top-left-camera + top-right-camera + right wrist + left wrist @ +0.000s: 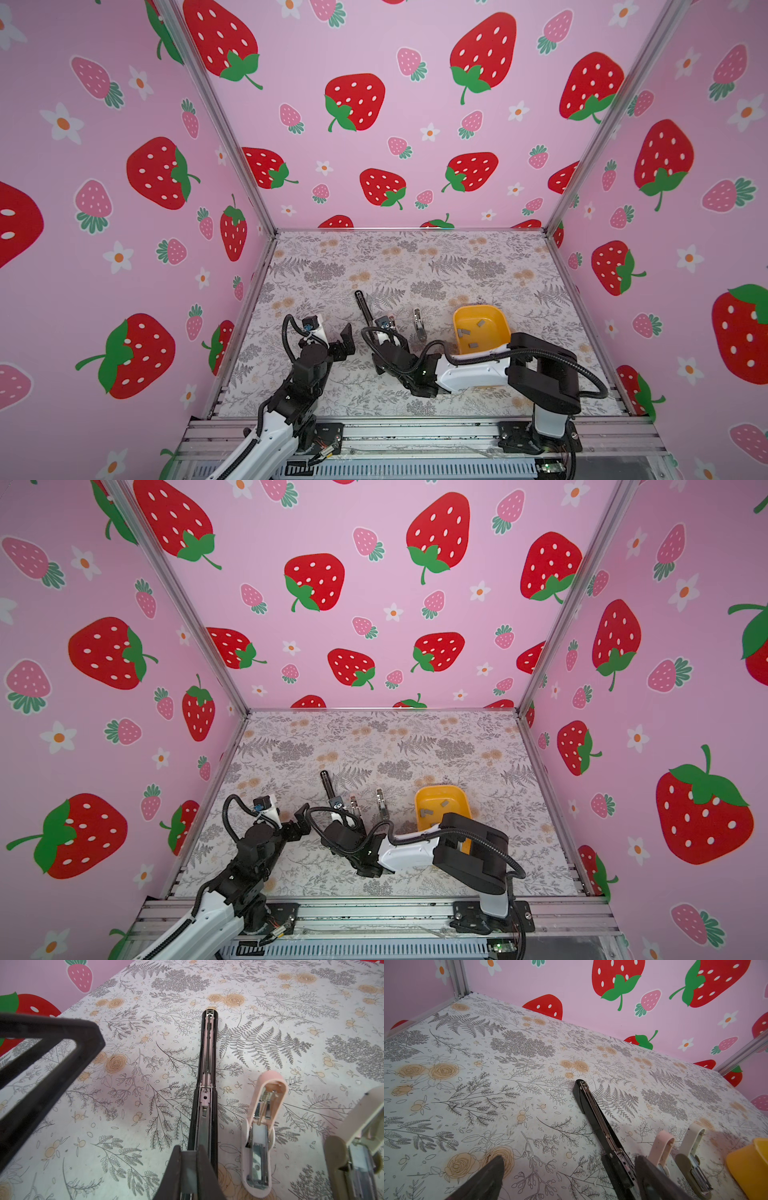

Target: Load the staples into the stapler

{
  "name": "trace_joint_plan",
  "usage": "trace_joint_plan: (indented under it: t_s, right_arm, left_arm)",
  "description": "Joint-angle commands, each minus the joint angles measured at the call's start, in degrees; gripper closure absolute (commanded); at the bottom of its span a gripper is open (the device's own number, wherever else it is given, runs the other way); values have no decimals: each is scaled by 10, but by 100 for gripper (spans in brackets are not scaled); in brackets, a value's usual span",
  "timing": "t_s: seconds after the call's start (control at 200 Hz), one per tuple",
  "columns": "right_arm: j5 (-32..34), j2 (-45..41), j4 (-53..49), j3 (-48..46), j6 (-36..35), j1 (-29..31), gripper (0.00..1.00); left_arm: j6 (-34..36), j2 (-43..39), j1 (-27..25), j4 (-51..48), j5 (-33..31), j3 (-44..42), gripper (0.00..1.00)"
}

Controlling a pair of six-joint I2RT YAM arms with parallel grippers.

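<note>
On the desk [415,257]: three staplers lie side by side, each folded open, with a yellow bin [503,328] to their right in both top views.
Black stapler [207,1059]: longest of the three, and leftmost. It is opened out flat, with its metal channel facing up.
Pink stapler [262,1093]: just beside the black one, lid swung back, magazine exposed.
Cream stapler [691,1138]: between the pink stapler and the bin, also open.
Staples [464,331]: several short grey strips lie loose on the floor of the yellow bin, apart from one another. None is on the desk.
Right tool [189,1148]: jaws drawn nearly together, poised directly over the near end of the black stapler's channel. A pale sliver shows between the tips, too unclear to name, so I cannot tell whether a strip is pinched there.
Left tool [570,1159]: jaws spread wide with nothing between them, low over the desk just left of the black stapler.
Staples relative to the tools: the bin's strips lie to the right of the right tool, with the pink and cream staplers in between. They are well apart from the left tool, which is on the far side of all three staplers.
Right arm [469,365]: it crosses in front of the bin's near edge and hides that part.
</note>
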Motion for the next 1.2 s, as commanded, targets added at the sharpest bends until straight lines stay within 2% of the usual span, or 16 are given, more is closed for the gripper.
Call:
trace_joint_plan:
  t_s: [0.0, 1.191]
  right_arm:
    - [20, 9, -14, 11, 13, 5, 97]
    - [25, 33, -28, 10, 29, 4, 97]
  left_arm:
    - [-1, -6, 3, 1, -2, 1, 1]
    - [0, -11, 2, 1, 2, 0, 1]
